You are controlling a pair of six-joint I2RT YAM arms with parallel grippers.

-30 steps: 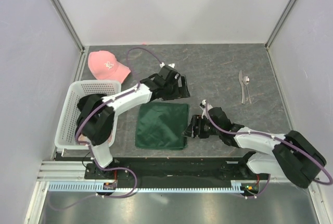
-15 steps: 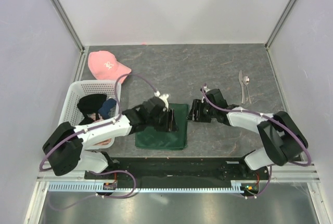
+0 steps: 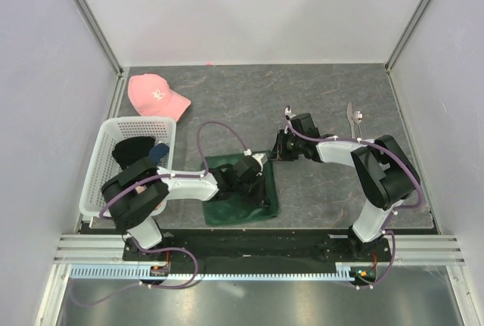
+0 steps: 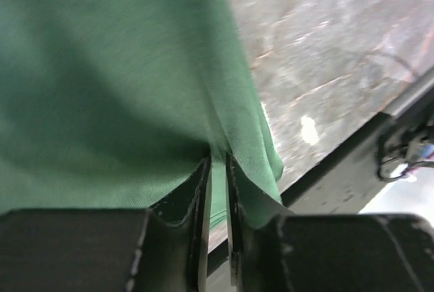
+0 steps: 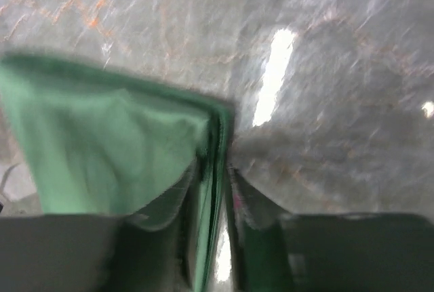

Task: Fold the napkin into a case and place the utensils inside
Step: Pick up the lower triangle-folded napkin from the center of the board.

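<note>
Napkin [image 3: 242,209] is lying on the table [image 3: 325,190] toward 6 o'clock, close to the near edge and between the two arms. It is looking rumpled and slightly skewed rather than square.

The left pincer [image 4: 217,163] is clenching a raised ridge of the green cloth near the napkin's 3 o'clock side, with the fabric bunching up between its nearly closed jaws. The right pincer [image 5: 220,163] is grasping the corner at about 1 o'clock. Its view is blurring, but the layered edge is running between the jaws.

The utensils [image 3: 356,119] are waiting well apart at 2 o'clock from the napkin, untouched. A basket [image 3: 102,167] is sitting at 9 o'clock and a cap [image 3: 155,93] at 11 o'clock.

Several things are looking risky from here:
- **Slipping:** Both grips are biting only a thin bit of soft cloth, so a quick lift is likely to let it slip free.
- **Split layers:** The right corner is showing more than one layer. If the jaws are catching only one, the layers are going to part and the pocket is going to open crooked.
- **Uneven pull:** If the two arms are pulling at different speeds or heights, the cloth is going to twist or drag across the table, and the fold line is going to wander.
- **Knocked cutlery:** The right forearm is stretching across just beside the cutlery, so a wide swing is risking knocking it.
</note>
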